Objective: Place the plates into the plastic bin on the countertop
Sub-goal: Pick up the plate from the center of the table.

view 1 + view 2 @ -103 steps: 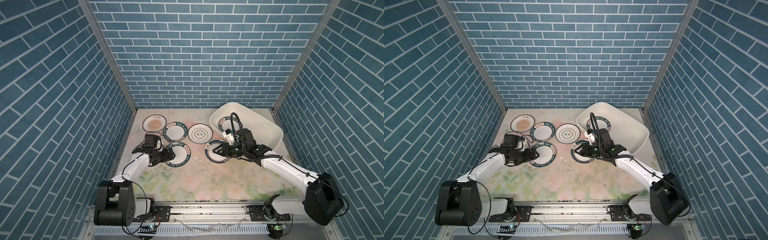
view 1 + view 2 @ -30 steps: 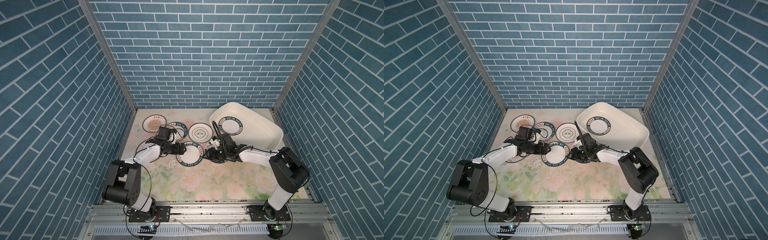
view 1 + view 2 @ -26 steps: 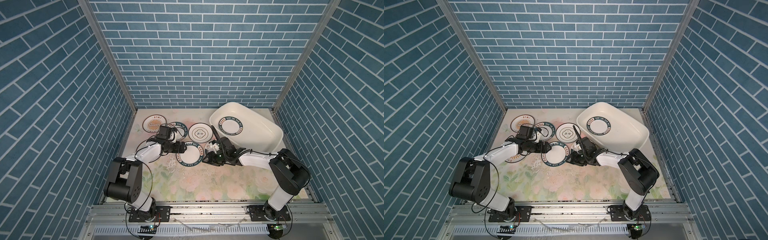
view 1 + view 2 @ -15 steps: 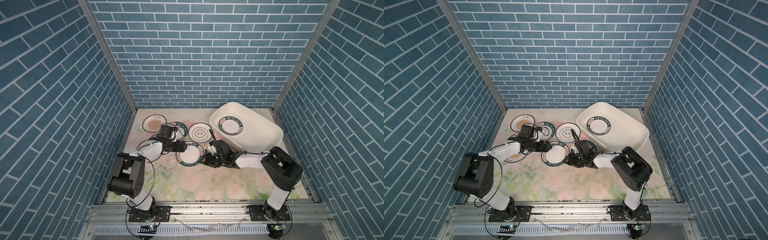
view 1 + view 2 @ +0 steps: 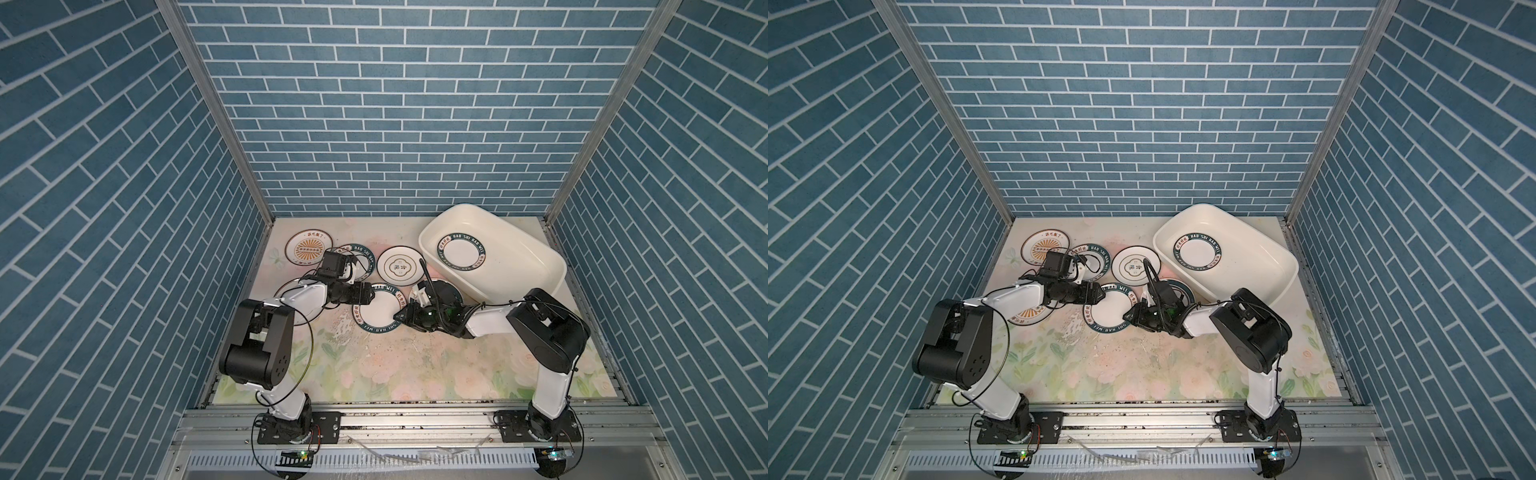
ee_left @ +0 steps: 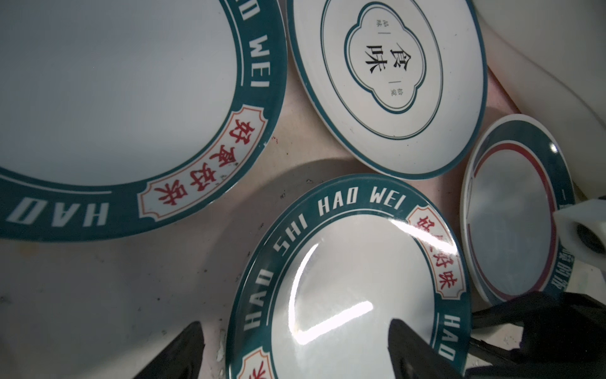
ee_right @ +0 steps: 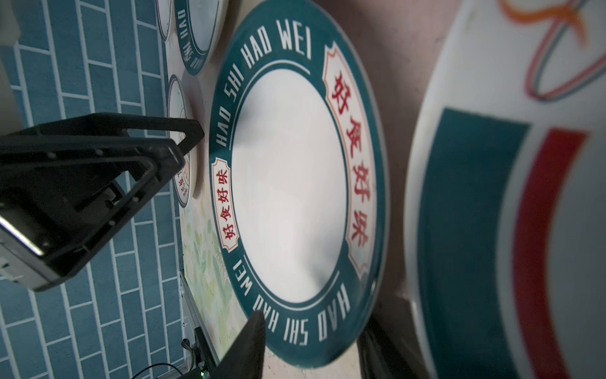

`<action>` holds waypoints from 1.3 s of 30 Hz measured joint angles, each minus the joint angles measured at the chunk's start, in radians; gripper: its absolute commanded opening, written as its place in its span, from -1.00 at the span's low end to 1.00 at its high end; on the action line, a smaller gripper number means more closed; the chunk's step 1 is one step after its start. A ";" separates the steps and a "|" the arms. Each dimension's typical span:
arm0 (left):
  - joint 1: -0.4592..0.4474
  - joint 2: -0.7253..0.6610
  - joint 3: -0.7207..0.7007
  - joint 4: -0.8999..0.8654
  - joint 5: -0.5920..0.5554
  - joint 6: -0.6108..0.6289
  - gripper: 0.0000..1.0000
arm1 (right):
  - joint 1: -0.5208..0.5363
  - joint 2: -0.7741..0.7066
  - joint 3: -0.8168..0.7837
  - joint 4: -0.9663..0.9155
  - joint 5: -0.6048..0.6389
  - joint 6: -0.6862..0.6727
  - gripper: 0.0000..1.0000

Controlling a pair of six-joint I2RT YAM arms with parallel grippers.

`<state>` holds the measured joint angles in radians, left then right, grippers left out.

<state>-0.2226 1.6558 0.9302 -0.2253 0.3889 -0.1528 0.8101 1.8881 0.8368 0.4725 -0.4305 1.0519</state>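
— Item: lettered plate, location?
— Lay flat on the countertop, near the plastic bin, between both arms.
— And the left gripper?
— Jaws apart, straddling its rim.
— And the right gripper?
— Astride the opposite rim; grip could not be told.

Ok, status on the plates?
Left claw open astride edge of centre lettered plate. Right claw at its opposite rim, grip unclear. One plate in the bin. Ringed plate close beside right claw.
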 measured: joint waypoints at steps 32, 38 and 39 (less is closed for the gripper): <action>0.002 0.011 -0.027 0.022 0.063 0.002 0.77 | 0.007 0.078 0.044 0.125 0.035 0.097 -0.12; 0.002 0.014 -0.028 0.021 0.089 0.004 0.77 | 0.008 0.085 0.065 0.105 0.038 0.103 -0.14; 0.002 0.014 -0.028 0.021 0.096 0.004 0.77 | 0.008 0.085 0.069 0.102 0.038 0.104 -0.14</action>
<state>-0.2203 1.6703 0.9024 -0.2043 0.4847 -0.1490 0.8181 1.9732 0.9058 0.5747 -0.3927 1.1557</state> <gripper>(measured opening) 0.887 0.431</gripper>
